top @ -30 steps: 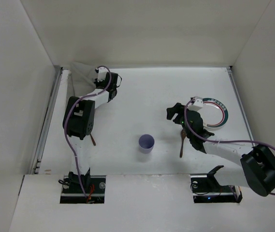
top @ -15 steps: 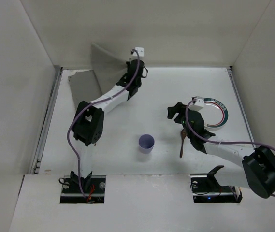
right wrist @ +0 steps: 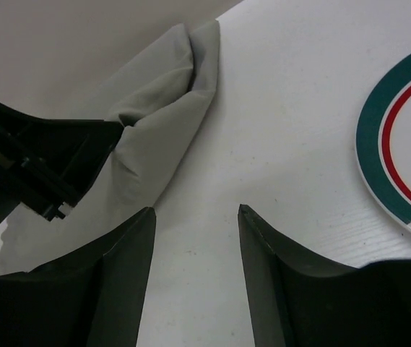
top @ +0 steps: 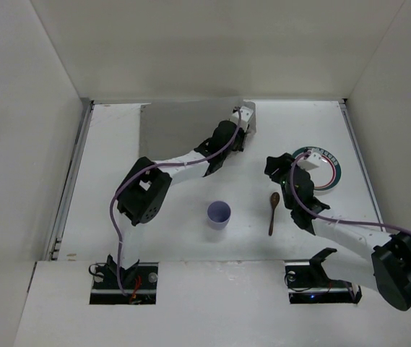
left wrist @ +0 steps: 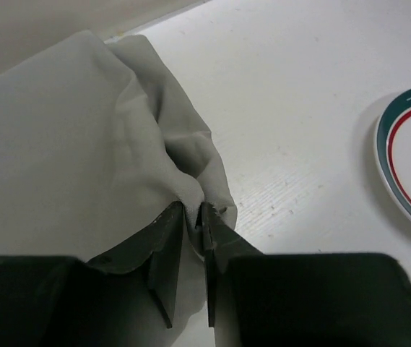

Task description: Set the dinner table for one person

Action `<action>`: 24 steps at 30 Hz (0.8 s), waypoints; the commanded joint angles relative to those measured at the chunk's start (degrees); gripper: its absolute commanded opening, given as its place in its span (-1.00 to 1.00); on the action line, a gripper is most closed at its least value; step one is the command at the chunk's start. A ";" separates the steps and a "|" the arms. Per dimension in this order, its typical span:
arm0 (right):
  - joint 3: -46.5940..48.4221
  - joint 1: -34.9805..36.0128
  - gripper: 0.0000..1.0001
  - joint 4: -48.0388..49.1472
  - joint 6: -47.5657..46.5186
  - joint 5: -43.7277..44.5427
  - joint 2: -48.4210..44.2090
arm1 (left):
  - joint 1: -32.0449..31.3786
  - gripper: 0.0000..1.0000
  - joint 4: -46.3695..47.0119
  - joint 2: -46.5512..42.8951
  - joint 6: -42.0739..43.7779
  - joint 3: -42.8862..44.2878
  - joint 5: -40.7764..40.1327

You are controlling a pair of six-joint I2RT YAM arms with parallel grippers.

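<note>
The white bench [top: 183,238] lies under both arms, with a thin metal rail along each side. The left arm [top: 180,160] stretches toward the far middle. The left jaws are clamped together on a bunched edge of a grey cloth [left wrist: 68,144]. The cloth spreads leftward along the far side of the bench, and the pinched part seems slightly raised, though that is hard to judge. The right jaws stand apart over bare bench, gripping nothing, just beside a plate [top: 334,168] with a green and red rim. A purple cup [top: 219,214] stands upright near the middle, and a brown spoon [top: 273,211] lies to its right.
</note>
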 commanded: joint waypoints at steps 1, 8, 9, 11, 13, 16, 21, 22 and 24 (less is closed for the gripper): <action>0.88 -0.66 0.11 -1.14 1.54 1.32 1.88 | -0.52 -0.51 6.09 -4.76 -4.57 -2.40 0.60; 3.69 -0.49 0.52 -1.24 2.24 -1.84 7.50 | -0.97 0.12 4.51 -17.49 -14.40 -13.89 -12.76; 4.31 -0.49 0.58 -1.06 2.51 -2.02 8.73 | -0.62 0.13 3.64 -19.69 -16.60 -16.88 -14.60; 6.24 -0.14 0.66 -1.94 3.91 -2.72 11.71 | 1.05 0.18 0.57 -24.26 -22.83 -23.03 -18.29; 8.61 0.13 0.67 -3.34 5.58 -3.86 14.35 | 3.77 0.20 -4.26 -28.39 -28.37 -28.40 -19.62; 12.91 0.13 0.69 -7.37 7.25 -5.35 18.39 | 9.13 0.21 -9.81 -33.76 -35.41 -36.13 -20.07; 17.84 -1.98 0.62 -11.69 14.97 -9.39 23.59 | 18.54 0.22 -12.98 -38.87 -47.98 -46.78 -19.72; 18.46 -2.24 0.59 -12.30 16.29 -9.57 24.46 | 20.46 0.21 -12.98 -39.31 -49.65 -48.27 -18.59; 19.69 -2.33 0.50 -14.50 18.15 -8.96 25.87 | 22.32 0.20 -12.55 -39.14 -50.89 -49.68 -17.00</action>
